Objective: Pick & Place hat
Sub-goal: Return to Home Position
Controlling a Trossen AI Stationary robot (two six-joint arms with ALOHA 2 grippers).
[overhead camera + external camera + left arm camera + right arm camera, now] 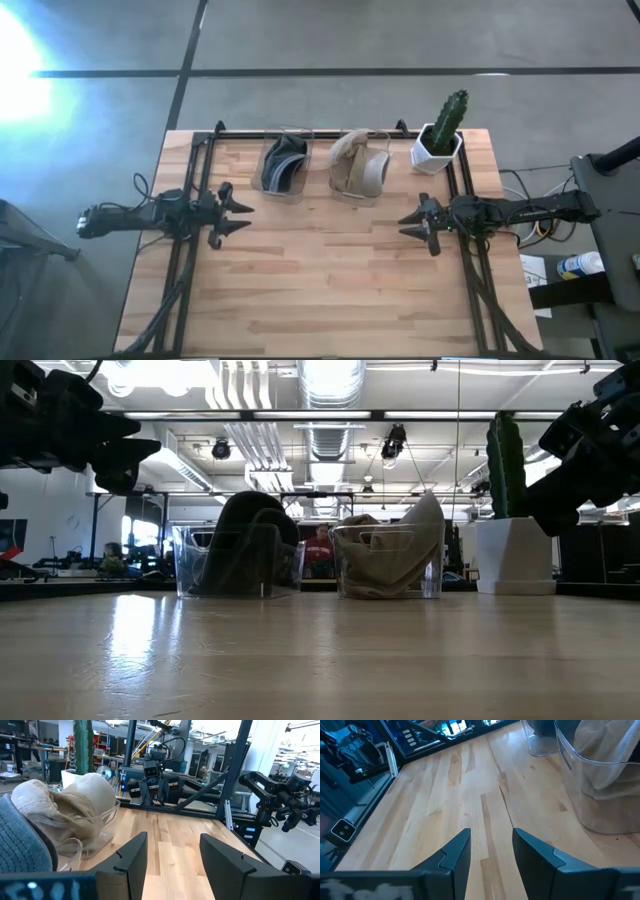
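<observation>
A beige hat (358, 165) sits bunched in a clear plastic bin (363, 196) at the table's far side; the low view shows the beige hat (400, 555) in the bin too. A dark grey-blue hat (283, 166) fills a second clear bin (238, 560) to its left. My left gripper (240, 215) hovers open over the table's left part, short of the bins. My right gripper (407, 223) hovers open at the right part, near the beige hat's bin. In the wrist views, the left gripper (172, 857) and the right gripper (491, 851) hold nothing.
A white pot with a green cactus (441, 136) stands at the far right corner. A black metal frame (196, 190) runs along the table's left, right and far edges. Bare wood (320, 270) spreads between the arms and toward the near edge.
</observation>
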